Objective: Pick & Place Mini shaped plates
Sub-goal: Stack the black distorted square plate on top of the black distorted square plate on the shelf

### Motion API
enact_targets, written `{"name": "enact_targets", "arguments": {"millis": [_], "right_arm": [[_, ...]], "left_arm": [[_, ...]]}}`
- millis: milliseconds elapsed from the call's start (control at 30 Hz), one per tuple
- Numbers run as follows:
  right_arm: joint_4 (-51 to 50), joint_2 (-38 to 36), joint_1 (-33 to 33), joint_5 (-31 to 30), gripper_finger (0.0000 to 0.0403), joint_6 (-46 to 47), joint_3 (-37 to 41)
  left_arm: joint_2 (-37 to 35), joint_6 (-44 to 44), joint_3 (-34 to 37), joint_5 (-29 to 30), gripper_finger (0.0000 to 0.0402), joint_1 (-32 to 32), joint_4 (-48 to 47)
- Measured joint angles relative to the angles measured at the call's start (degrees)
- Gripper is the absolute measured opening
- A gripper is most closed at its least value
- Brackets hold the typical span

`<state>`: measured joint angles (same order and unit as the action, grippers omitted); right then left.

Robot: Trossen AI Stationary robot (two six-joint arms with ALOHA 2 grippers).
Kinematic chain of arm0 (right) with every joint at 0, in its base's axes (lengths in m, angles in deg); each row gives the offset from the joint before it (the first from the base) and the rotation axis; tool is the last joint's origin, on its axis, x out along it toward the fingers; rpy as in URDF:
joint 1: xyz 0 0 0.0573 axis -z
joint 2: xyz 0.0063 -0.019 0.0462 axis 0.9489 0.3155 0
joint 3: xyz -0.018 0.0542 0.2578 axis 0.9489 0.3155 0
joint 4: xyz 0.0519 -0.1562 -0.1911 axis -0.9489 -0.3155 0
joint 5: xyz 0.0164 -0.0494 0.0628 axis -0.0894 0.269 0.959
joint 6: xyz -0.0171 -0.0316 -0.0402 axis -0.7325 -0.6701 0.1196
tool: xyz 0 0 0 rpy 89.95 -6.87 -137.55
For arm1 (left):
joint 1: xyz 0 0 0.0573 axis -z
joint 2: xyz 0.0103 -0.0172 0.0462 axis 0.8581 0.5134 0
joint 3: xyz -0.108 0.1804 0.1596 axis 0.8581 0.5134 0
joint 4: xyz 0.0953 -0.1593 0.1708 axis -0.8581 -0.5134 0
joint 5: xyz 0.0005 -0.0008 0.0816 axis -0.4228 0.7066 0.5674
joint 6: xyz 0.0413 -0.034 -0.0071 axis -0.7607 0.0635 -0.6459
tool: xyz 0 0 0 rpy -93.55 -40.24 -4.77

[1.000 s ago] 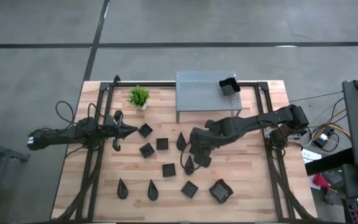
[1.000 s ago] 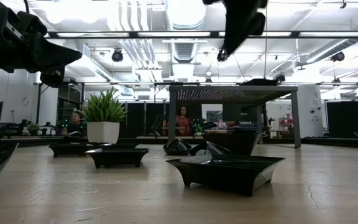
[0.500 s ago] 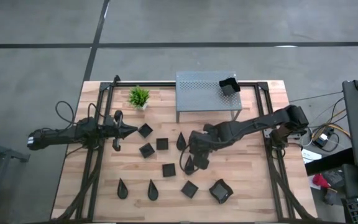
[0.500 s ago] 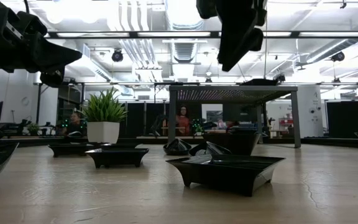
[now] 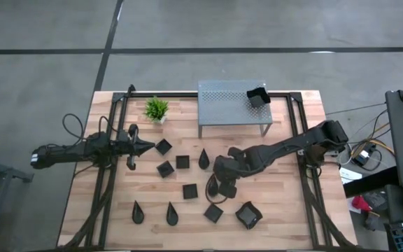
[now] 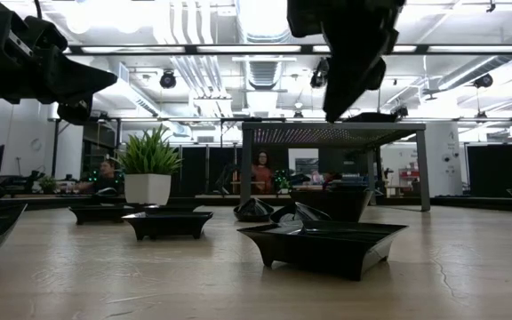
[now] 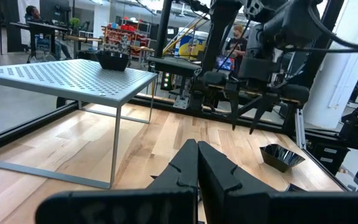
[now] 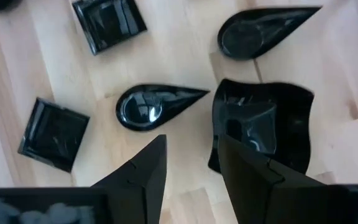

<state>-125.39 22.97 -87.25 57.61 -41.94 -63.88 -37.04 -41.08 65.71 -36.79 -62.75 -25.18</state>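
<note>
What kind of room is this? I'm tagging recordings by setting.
Probably an open robotics lab or workshop: exposed ceiling ducts and strip lights overhead, equipment racks behind the perforated metal shelf, and people at desks beyond the table.

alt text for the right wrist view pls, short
The right gripper, fingers open and empty, looks straight down on a wooden table at a black teardrop plate beside a square plate. Another teardrop plate and two smaller square plates lie around them.
</note>
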Motion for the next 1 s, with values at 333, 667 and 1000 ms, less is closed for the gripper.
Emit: {"name": "enact_targets", "arguments": {"millis": [333,667,1000], "right_arm": [[0.1,0.0,-0.8,0.1,0.0127,0.0,2.1],[6.9,0.0,-0.6,0.0,0.0139,-0.4,5.7],[13.7,0.0,-0.6,-0.1,0.0124,0.3,11.2]], "left_arm": [[0.0,0.0,0.0,0.0,0.0005,0.0,0.0],[0.0,0.0,0.0,0.0,0.0005,0.0,0.0],[0.0,0.0,0.0,0.0,0.0005,0.1,0.0]]}}
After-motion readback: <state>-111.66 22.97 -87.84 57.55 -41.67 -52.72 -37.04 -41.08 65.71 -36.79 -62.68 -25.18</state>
